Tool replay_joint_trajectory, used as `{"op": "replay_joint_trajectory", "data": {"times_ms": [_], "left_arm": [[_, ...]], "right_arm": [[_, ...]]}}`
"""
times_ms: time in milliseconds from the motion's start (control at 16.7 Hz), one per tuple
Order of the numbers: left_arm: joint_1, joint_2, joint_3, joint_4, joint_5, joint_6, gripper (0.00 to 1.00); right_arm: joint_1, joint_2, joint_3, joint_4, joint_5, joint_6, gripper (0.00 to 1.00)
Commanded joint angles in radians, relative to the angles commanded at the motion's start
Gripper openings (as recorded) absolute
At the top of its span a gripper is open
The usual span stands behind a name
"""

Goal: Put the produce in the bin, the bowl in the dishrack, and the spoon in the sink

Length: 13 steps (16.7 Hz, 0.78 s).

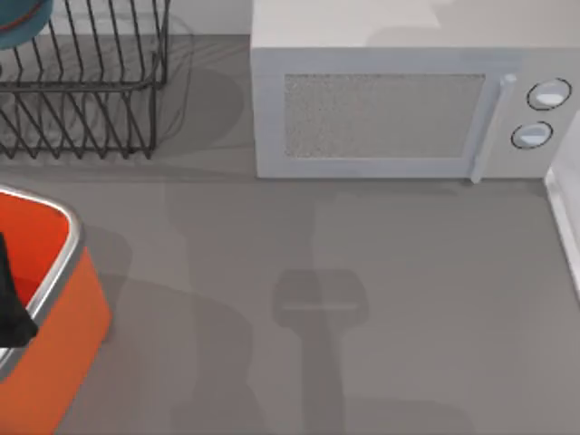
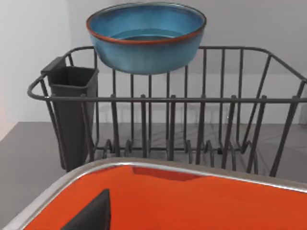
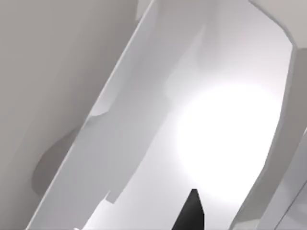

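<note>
- Your left end effector (image 1: 11, 304) sits over the orange bin (image 1: 63, 340) at the surface's left edge; a single dark finger (image 2: 91, 213) juts over the bin's orange inside in the left wrist view. You cannot tell whether it is released or clenched.
- The bowl (image 2: 145, 36) rests on top of the dishrack (image 2: 201, 120) bars, upright, straight beyond the bin from the left end effector. In the top view a slice of its teal side (image 1: 20, 23) peeks in at the far-left corner, over the rack (image 1: 86, 91).
- Your right end effector hangs over the white sink (image 3: 158, 124); one dark fingertip (image 3: 192, 213) pokes in above the pale basin. Whether it grips anything, you cannot tell.
- Judging by this, the bowl step looks done; fruit and spoon cannot be confirmed from here.
- The grey surface (image 1: 362, 299) between bin and sink carries arm shadows. A white microwave (image 1: 390, 100) stands at the back, right of the rack.
</note>
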Motion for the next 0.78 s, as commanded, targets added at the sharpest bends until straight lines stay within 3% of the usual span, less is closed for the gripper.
{"op": "replay_joint_trajectory", "data": {"times_ms": [300,780], "left_arm": [[0.000,0.000,0.000,0.000,0.000,0.000,1.00],[0.000,0.000,0.000,0.000,0.000,0.000,1.00]], "right_arm": [[-0.047,0.216,0.171,-0.099,-0.008,-0.050,0.00],[-0.050,0.241,0.178,-0.120,-0.009,-0.058,0.00]]}}
